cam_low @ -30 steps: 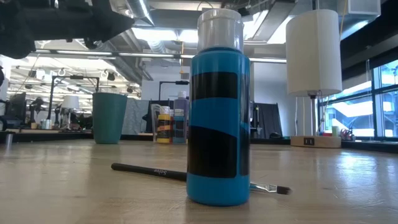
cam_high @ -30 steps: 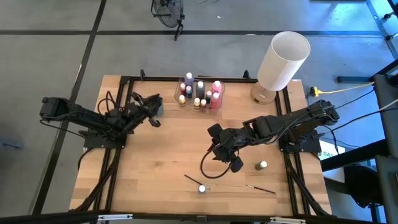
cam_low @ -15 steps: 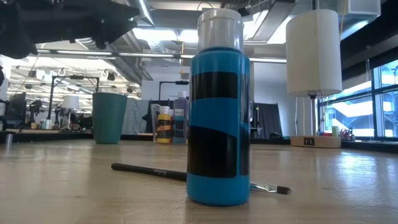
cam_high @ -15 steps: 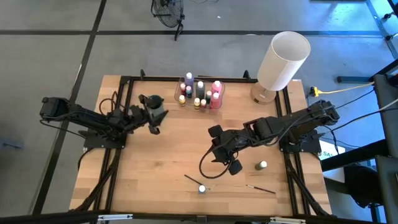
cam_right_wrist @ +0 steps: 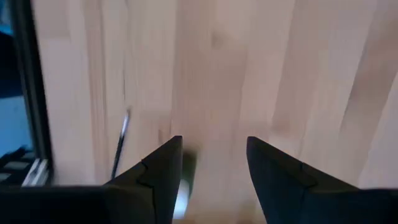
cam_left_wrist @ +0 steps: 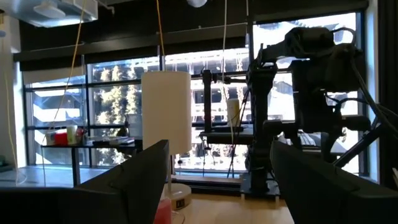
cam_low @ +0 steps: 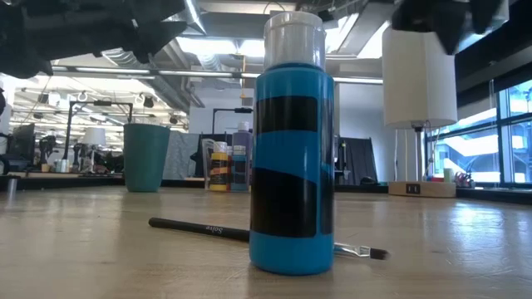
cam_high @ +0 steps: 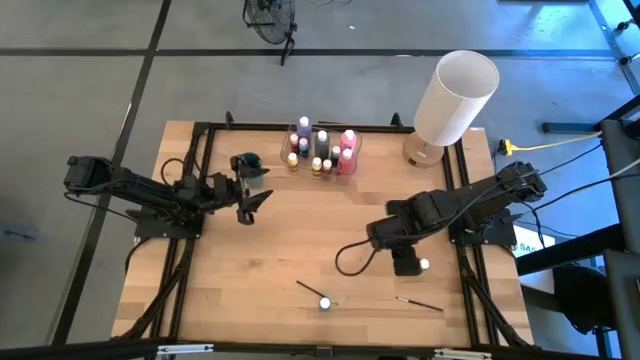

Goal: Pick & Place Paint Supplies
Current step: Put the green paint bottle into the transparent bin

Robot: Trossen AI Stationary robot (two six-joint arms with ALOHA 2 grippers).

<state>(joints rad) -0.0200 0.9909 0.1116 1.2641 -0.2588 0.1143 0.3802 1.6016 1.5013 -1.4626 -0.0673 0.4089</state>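
Teal first, from above: finds the teal cup [cam_high: 246,163] standing free on the desk [cam_high: 280,250], just beside the cluster of bottles [cam_high: 322,150] at the back, where it stood a second ago. Puts the left jaws wide apart, empty, drawn back a little from that cup. Places the right arm [cam_high: 440,208] over by the green bottle [cam_high: 424,265], swung there from mid-desk, with the right jaws right next to it. Leaves the blue bottle [cam_high: 324,302] and two brushes [cam_high: 418,303] at the front edge.

At desk height: shows the blue bottle [cam_low: 293,149] close up, one brush [cam_low: 199,227] lying behind it, the teal cup [cam_low: 146,158] far back beside the cluster [cam_low: 229,166]. Catches a dark piece of arm [cam_low: 449,17], new at the upper corner.

From the left wrist: looks past wide, empty jaws at the white cylinder [cam_left_wrist: 166,112].

From the right wrist: looks down on bare wood, jaws half spread and holding nothing, a pale blurred cap [cam_right_wrist: 183,199] by one finger, a brush [cam_right_wrist: 120,149] off to the side.

Reads as the green bottle likely next; blue bottle and brushes not yet collected.
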